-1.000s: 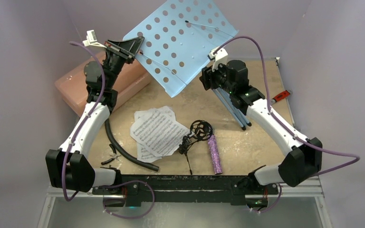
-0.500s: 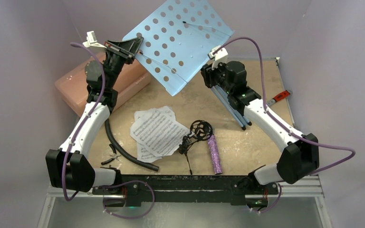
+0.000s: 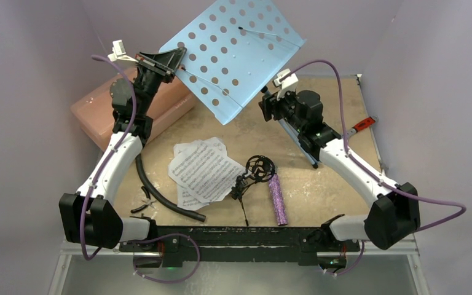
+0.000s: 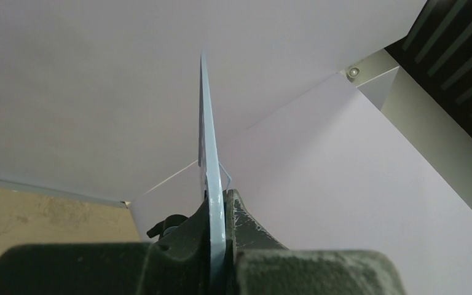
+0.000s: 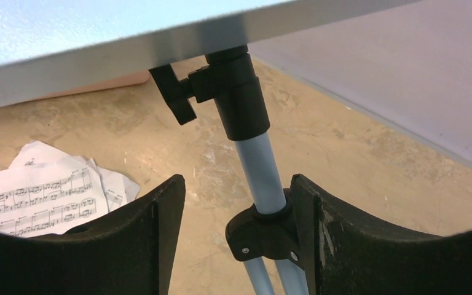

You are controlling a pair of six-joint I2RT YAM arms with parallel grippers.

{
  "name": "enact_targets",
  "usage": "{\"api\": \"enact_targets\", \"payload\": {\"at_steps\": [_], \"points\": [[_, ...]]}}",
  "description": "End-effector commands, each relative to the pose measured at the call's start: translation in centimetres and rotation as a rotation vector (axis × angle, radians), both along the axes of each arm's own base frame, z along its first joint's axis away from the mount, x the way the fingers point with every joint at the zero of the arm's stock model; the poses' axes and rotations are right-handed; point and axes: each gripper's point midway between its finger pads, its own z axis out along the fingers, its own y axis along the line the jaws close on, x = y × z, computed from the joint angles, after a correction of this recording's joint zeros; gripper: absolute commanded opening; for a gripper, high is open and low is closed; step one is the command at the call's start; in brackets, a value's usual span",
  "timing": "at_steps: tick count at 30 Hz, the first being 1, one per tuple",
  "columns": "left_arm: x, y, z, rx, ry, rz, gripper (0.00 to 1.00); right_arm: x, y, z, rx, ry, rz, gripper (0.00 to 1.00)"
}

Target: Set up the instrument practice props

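The music stand (image 3: 233, 55) is overhanging my right gripper (image 5: 236, 203), closing the way up; its pole (image 5: 259, 172) is crowding one finger (image 5: 344, 246). Room is lying open beside the other.

The music stand (image 3: 236, 52) is light blue, its desk dotted with even rows of round holes. Its pole (image 5: 261, 178) is a paler blue, with a black collar, knob and hub. The sheet-music pages (image 3: 203, 169) are white, ruled with black staves and notes. The microphone (image 3: 277, 200) is glittery purple, the mic stand (image 3: 255, 172) black. The box (image 3: 98, 117) is translucent pink, the hose (image 3: 172, 205) black. The table (image 3: 338, 178) is mottled tan. The arms (image 3: 114, 163) are white with black joints and purple cables (image 3: 340, 98).
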Motion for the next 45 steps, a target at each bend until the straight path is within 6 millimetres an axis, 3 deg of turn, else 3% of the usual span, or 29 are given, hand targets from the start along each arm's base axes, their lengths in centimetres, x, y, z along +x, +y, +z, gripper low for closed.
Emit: {"api": "enact_targets", "payload": {"at_steps": [1, 12, 14, 26, 29, 37, 45], "points": [[-6.2, -0.5, 9.4, -0.1, -0.313, -0.096, 0.0, 0.3, 1.2, 2.4, 0.07, -0.072, 0.036, 0.66], [-6.5, -0.4, 9.6, -0.119, -0.312, -0.103, 0.0, 3.7, 2.3, 2.5, 0.062, -0.075, 0.005, 0.61], [-6.5, -0.3, 9.6, -0.13, -0.313, -0.105, 0.0, 4.0, 2.3, 3.0, 0.064, -0.097, 0.002, 0.56], [-6.7, 0.0, 10.1, -0.152, -0.326, -0.1, 0.0, 4.4, 2.2, 5.8, 0.115, -0.176, -0.017, 0.0], [-6.8, 0.0, 10.1, -0.155, -0.333, -0.102, 0.0, 3.9, 2.1, 7.2, 0.149, -0.198, -0.013, 0.0], [-6.6, -0.1, 9.4, -0.172, -0.313, -0.117, 0.37, 2.1, 0.9, 10.4, 0.226, -0.274, -0.031, 0.0], [-6.5, -0.1, 8.3, -0.154, -0.284, -0.107, 0.7, 2.2, -0.3, 11.4, 0.27, -0.27, -0.098, 0.0]]}}
